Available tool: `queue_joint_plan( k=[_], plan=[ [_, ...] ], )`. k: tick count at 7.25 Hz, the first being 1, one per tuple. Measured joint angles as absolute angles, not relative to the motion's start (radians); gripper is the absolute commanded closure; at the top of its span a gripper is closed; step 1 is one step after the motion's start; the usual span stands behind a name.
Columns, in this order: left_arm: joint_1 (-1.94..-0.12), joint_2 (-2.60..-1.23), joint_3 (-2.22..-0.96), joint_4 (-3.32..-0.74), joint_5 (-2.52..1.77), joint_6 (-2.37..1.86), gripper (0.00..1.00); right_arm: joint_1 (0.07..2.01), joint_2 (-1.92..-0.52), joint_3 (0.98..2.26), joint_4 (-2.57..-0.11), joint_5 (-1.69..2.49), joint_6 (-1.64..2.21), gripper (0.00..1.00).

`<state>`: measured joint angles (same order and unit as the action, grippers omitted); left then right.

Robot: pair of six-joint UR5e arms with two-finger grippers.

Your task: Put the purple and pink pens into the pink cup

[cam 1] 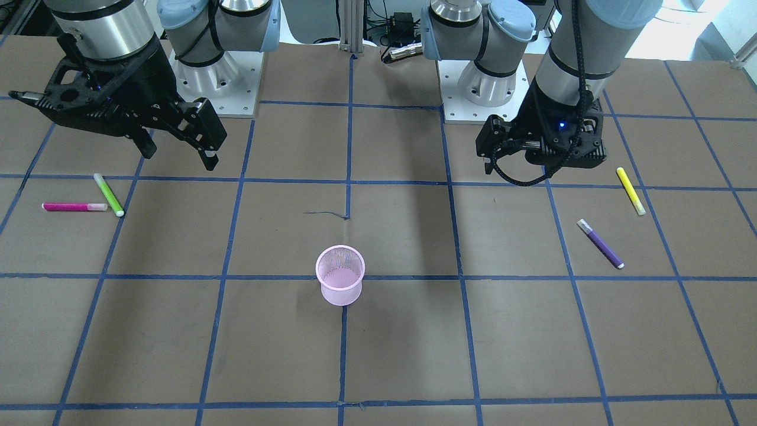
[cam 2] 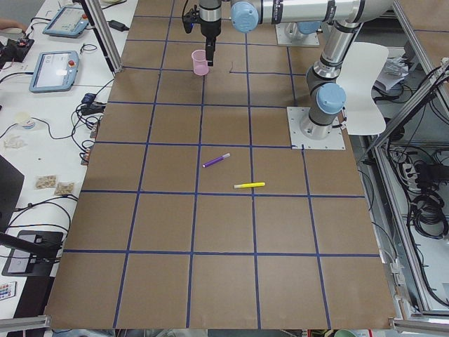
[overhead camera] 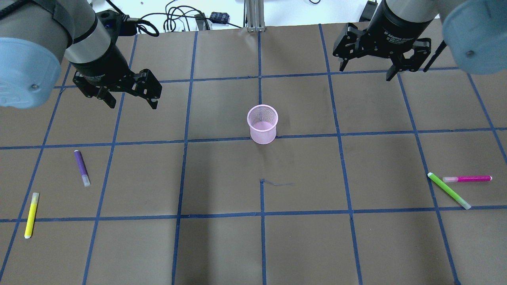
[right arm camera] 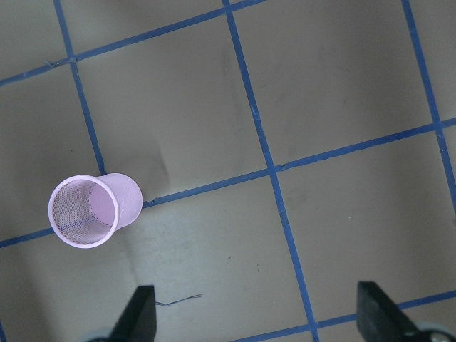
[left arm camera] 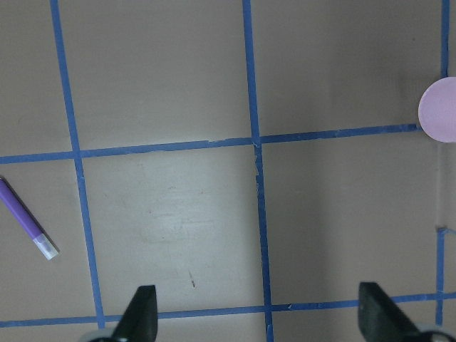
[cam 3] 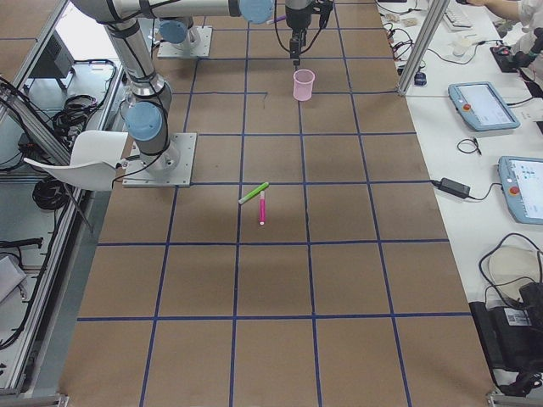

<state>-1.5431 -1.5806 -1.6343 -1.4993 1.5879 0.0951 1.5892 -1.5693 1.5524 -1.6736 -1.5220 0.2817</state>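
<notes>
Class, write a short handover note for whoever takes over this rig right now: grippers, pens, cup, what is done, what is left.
Left gripper: open, empty.
Right gripper: open, empty.
Purple pen lies on the robot's left; pink pen on its right, beside a green pen.
Cup: upright in the centre, empty.
Done: nothing yet.
Left: both pens into the cup.

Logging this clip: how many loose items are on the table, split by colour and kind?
purple pen: 1
pink pen: 1
green pen: 1
yellow pen: 1
pink cup: 1
Total: 5 items, 4 pens and 1 cup; all the pens lie on the table, none in the cup.
</notes>
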Motion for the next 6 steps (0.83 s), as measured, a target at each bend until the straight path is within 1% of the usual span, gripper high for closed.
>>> queue_joint_plan(
  k=[4, 6],
  plan=[
    [-1.543, -1.575, -1.635, -1.509, 1.58, 0.095, 0.0, 1.588, -1.568, 1.553, -1.674, -1.519, 0.27, 0.0],
    [-1.543, -1.571, -1.634, -1.509, 1.58, 0.095, 0.0, 1.572, -1.562, 1.547, -1.655, -1.528, 0.097, 0.0]
  ],
)
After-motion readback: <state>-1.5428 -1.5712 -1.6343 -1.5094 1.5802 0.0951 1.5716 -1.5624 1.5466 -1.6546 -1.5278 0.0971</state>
